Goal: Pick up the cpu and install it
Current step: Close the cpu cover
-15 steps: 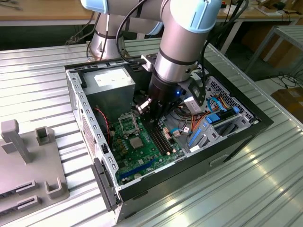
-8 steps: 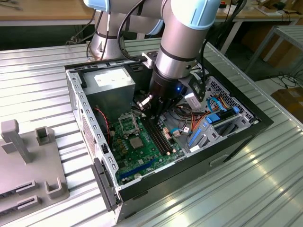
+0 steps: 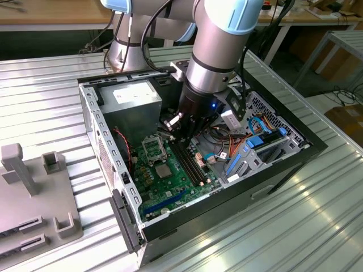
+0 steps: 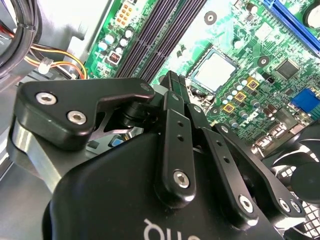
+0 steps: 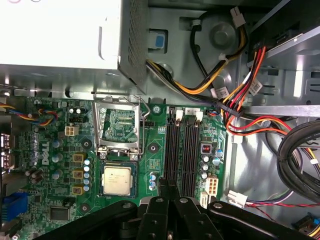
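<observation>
Cpu: one small flat square chip with a silver-grey metal face (image 5: pixel 117 179) (image 4: pixel 215 70) (image 3: pixel 163 171); it lies flat inside a dark square frame on the board.
Gripper: one, black (image 5: pixel 167 186) (image 4: pixel 172 77) (image 3: pixel 182 135); its fingers are together, over the board near the cpu and apart from it.
Arm: one, grey with pale blue caps (image 3: pixel 218 34), reaching down into the case.
Motherboard: one, green (image 5: pixel 60 165).
Metal frame: one, silver and open-centred (image 5: pixel 117 125), just beside the cpu.
Memory slots: a row of long black slots (image 5: pixel 182 150) next to the cpu; count unclear.
Case: one open black computer case (image 3: pixel 272 175).
Metal box: one, large and grey (image 3: pixel 133 99), with a white label.
Surface: ribbed silver metal (image 3: pixel 45 96), carrying the case and one grey moulded fixture (image 3: pixel 28 187) at the exterior view's left.
Room: light wooden bench (image 3: pixel 51 11) behind.
</observation>
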`<state>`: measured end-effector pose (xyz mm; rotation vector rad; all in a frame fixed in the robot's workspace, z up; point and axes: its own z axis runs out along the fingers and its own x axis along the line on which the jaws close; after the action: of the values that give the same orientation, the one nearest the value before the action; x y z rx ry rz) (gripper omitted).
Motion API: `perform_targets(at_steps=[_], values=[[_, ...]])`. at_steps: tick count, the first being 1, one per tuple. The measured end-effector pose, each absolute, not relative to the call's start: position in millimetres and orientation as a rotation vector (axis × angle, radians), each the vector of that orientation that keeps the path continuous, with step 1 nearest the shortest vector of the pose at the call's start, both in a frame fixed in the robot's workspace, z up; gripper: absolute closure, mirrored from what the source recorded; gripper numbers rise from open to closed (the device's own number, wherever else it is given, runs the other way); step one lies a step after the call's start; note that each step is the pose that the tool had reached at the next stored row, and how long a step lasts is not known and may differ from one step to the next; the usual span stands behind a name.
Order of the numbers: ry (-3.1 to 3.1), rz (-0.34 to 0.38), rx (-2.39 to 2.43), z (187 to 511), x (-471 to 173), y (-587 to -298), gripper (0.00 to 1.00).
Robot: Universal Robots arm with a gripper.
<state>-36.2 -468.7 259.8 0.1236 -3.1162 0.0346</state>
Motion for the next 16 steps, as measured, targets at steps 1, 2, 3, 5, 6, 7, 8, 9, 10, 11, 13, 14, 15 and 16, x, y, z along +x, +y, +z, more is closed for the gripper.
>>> perform_targets(at_steps=[1, 2, 3, 5, 6, 7, 8, 9, 10, 11, 13, 14, 15, 16], values=[[-3.116, 0.035, 0.123, 259.8, -35.8, -468.6, 0.89], [-3.116, 0.035, 0.123, 259.8, -35.4, -468.6, 0.89], [-3.116, 0.035, 0.123, 259.8, -35.2, -468.6, 0.89], [-3.116, 0.035, 0.123, 259.8, -34.3, -468.6, 0.89], [-3.116, 0.035, 0.123, 259.8, -34.2, -468.6, 0.89], [-3.116, 0.035, 0.123, 259.8, -34.0, -468.6, 0.89], [-3.116, 0.035, 0.123, 259.8, -33.8, -468.6, 0.89], [-3.116, 0.035, 0.123, 259.8, -33.5, -468.6, 0.89], [-3.116, 0.035, 0.123, 259.8, -33.3, -468.5, 0.89], [-3.116, 0.034, 0.123, 259.8, -33.0, -468.3, 0.89], [-3.116, 0.035, 0.123, 259.8, -32.7, -467.5, 0.89], [-3.116, 0.035, 0.124, 259.8, -32.5, -467.0, 0.89], [-3.116, 0.035, 0.124, 259.8, -32.4, -466.3, 0.89], [-3.116, 0.035, 0.124, 259.8, -32.3, -465.6, 0.89]])
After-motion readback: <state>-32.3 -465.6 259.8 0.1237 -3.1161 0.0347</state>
